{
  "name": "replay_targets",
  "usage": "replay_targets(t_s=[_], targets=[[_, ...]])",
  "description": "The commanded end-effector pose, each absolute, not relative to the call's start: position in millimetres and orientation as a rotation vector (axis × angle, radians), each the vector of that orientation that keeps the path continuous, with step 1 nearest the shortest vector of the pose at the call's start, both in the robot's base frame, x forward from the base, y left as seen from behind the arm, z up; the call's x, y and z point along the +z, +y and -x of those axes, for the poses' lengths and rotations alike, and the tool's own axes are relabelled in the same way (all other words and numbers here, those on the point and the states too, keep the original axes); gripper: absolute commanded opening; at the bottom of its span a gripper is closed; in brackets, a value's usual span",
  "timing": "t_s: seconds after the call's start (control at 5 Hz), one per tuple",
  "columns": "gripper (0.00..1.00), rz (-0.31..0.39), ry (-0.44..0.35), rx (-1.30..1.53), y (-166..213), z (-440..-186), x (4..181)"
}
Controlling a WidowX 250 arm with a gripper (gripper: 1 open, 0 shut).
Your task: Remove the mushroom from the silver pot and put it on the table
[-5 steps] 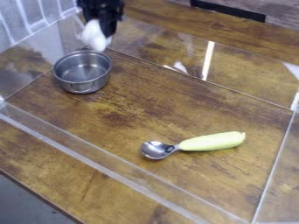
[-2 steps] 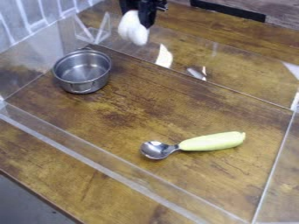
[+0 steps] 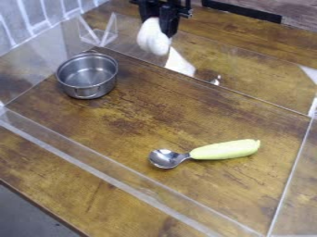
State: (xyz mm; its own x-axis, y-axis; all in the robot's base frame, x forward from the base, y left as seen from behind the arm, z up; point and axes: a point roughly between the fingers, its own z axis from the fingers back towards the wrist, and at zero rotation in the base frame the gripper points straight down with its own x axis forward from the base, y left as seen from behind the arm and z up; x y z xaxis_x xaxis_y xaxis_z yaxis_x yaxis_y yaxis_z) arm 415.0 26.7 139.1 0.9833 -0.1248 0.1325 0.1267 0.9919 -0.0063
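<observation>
- The gripper (image 3: 160,28) hung near the top edge of the view, dark and pointing down, above the far part of the desk (image 3: 148,111).
- Jaws were clamped together on the mushroom (image 3: 152,37); a pale, whitish rounded shape showed just under the dark fingers. The cap colour was white.
- The mushroom was held in the air, clear of the wood, and well to the right of the silver pot (image 3: 87,74) as the camera saw it.
- The silver pot stood upright on the left part of the desk, round and shiny, its grey interior showing nothing inside.
- The desk was dark brown worn wood with visible grain, bordered by clear acrylic walls (image 3: 124,180); the near wall ran diagonally across the foreground.
- Pale glints lay on the far wall just below and right of the held mushroom; they read as reflections rather than objects.
- A spoon (image 3: 205,153) lay flat on the wood toward the lower right, its silver bowl pointing left and its yellow-green handle pointing right. It was well apart from both the pot and the gripper.
- Nothing touched the pot or the spoon.
- A light tiled surface showed at the upper left corner beyond the wall.
</observation>
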Motion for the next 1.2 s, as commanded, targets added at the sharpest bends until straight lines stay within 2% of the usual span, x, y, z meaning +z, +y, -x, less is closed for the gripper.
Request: replay_targets(t_s=[0.0, 0.6, 0.8, 1.0], targets=[[0.0, 0.025, -0.222, -0.193, 8, -404, 164.6], [0.0, 0.01, -0.179, 0.007, 39, -395, 138.9], [0.0, 0.011, -0.171, -0.042, 36, -392, 128.3], [0.0, 0.016, -0.161, -0.103, 31, -393, 109.8]])
